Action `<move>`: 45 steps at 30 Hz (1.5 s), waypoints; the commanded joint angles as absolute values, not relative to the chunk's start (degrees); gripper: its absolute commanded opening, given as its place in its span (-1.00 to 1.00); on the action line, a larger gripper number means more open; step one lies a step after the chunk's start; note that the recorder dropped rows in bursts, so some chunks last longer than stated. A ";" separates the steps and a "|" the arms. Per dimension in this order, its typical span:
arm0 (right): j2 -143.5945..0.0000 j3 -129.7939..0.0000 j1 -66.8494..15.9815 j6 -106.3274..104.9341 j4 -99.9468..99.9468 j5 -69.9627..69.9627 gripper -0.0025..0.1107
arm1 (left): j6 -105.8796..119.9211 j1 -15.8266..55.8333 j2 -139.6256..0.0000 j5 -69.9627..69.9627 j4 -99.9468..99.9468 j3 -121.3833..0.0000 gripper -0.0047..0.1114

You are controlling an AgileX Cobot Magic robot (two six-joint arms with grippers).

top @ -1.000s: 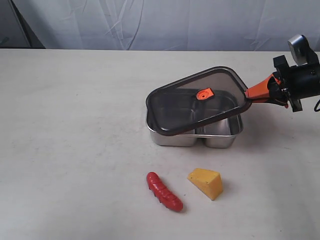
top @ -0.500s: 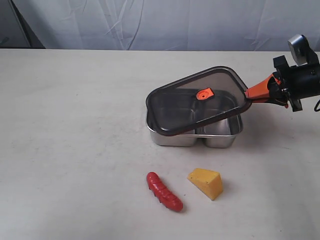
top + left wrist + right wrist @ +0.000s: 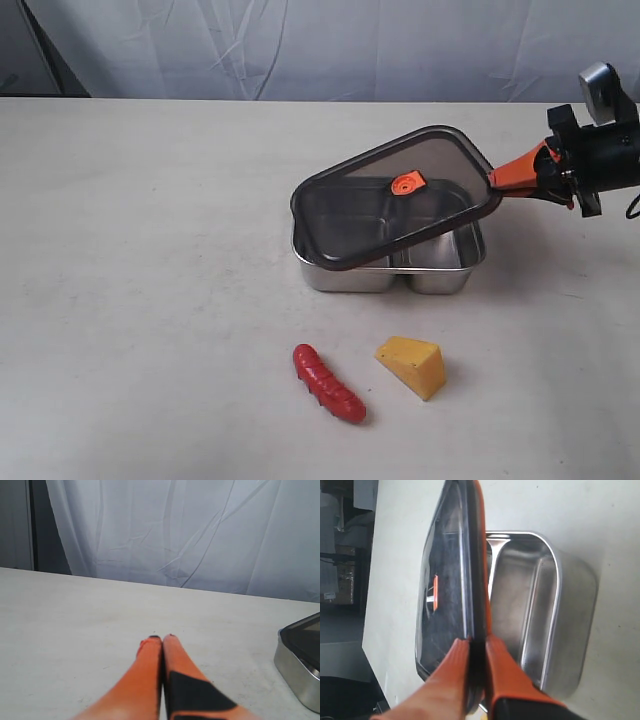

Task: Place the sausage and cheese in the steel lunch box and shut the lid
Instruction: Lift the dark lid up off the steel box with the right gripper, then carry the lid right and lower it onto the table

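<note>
- Sausage point(image 3: 328, 383): lies nearest the front of the tabletop point(image 3: 150, 250), glossy red and ridged, set on a diagonal. It is loose on the surface, outside the box.
- Cheese point(image 3: 412, 366): yellow-orange wedge just to the right of the sausage, apart from it. It also sits on the bare tabletop, outside the box.
- Surface: pale off-white, matte, faintly scuffed and speckled. Soft shadows fall under each item.
- Steel lunch box point(image 3: 345, 277): stands behind the two foods, right of centre. Its walls are shiny, and a divider splits it into two compartments.
- Lid point(image 3: 350, 210): dark and translucent, tilted above the box and skewed to it.
  - The far-right end is raised and the lower end hangs over the box's left rim. I cannot tell if it touches.
  - The orange valve point(image 3: 407, 183) sits at its centre.
  - In the right wrist view the lid point(image 3: 451, 580) shows edge-on over the box point(image 3: 540, 605).
- Right tool point(image 3: 495, 182): orange fingers are clamped on the lid's raised far-right edge. The wrist view shows the tool point(image 3: 476, 642) with one finger on each face of the lid.
- Left tool point(image 3: 161, 639): fingers are pressed together with nothing between them, well above bare tabletop. It is out of the exterior view. A corner of the box point(image 3: 295, 672) shows off to one side.
- Backdrop: a creased white curtain point(image 3: 350, 50) hangs along the far tabletop edge. A dark upright strip point(image 3: 40, 525) shows beside it.
- Room past the tabletop edge in the right wrist view: dim and cluttered, too blurred to name.
</note>
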State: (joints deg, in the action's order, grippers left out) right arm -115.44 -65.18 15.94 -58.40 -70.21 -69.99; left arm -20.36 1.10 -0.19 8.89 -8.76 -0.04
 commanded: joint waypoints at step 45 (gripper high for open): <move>-93.89 -79.31 -2.83 -59.52 -59.21 -53.21 -0.97 | -20.60 1.44 0.00 8.32 -8.50 0.00 -0.91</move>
